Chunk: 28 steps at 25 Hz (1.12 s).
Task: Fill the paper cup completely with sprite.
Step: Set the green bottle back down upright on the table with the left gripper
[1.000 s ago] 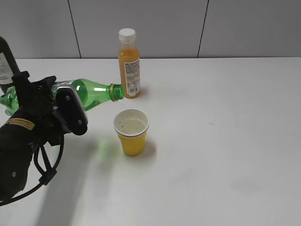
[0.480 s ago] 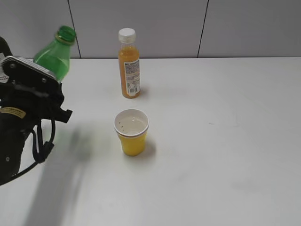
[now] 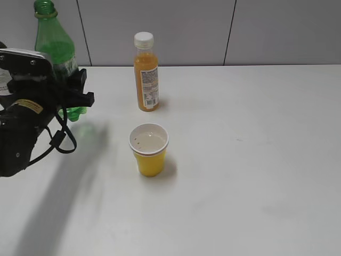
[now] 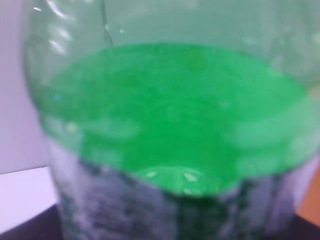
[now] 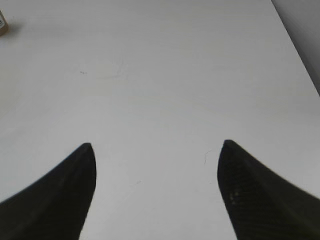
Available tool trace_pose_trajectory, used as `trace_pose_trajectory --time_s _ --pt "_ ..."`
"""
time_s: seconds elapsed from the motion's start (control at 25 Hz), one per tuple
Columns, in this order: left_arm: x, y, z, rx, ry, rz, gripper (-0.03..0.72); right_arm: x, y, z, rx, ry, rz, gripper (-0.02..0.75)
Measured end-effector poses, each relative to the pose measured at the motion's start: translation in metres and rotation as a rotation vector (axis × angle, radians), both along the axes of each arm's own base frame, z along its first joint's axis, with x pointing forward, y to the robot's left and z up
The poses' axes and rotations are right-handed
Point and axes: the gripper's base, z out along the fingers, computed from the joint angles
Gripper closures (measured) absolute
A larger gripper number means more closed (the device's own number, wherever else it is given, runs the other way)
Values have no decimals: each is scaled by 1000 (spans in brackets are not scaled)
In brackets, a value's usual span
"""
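The right claw hangs wide open with nothing in it over the bare white surface. The yellow paper cup stands mid-surface, holding clear liquid short of its rim. Left of it, the left claw grips the upright, uncapped green sprite bottle. Farther back stands a capped orange juice bottle.

Open worktop is stretching across the right and front of the scene, where the right pincer is hanging with its jaws spread over bare surface. The paper cup is standing alone near the centre, the orange juice bottle behind it. The left pincer, gripping the upright sprite bottle, is blocking the far left.
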Motion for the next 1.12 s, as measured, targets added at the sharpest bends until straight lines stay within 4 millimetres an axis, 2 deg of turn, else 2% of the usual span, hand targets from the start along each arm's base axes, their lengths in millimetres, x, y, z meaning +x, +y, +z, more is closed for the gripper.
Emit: trace_pose_trajectory --time_s 0.24,0.44,0.64,0.88,0.92,1.08,1.12 --pt "25 4 -10 -83 -10 31 234 0 0 0 0 0 0 154" --pt "36 11 -21 -131 6 65 234 0 0 0 0 0 0 154" --pt "37 11 -42 -126 54 67 234 0 0 0 0 0 0 154" --pt "38 9 -46 -117 46 47 234 0 0 0 0 0 0 154" --pt "38 9 -46 -117 45 46 226 0 0 0 0 0 0 154" --pt "39 9 -45 -118 37 45 68 0 0 0 0 0 0 154" --pt "37 9 -44 -118 35 45 48 0 0 0 0 0 0 154"
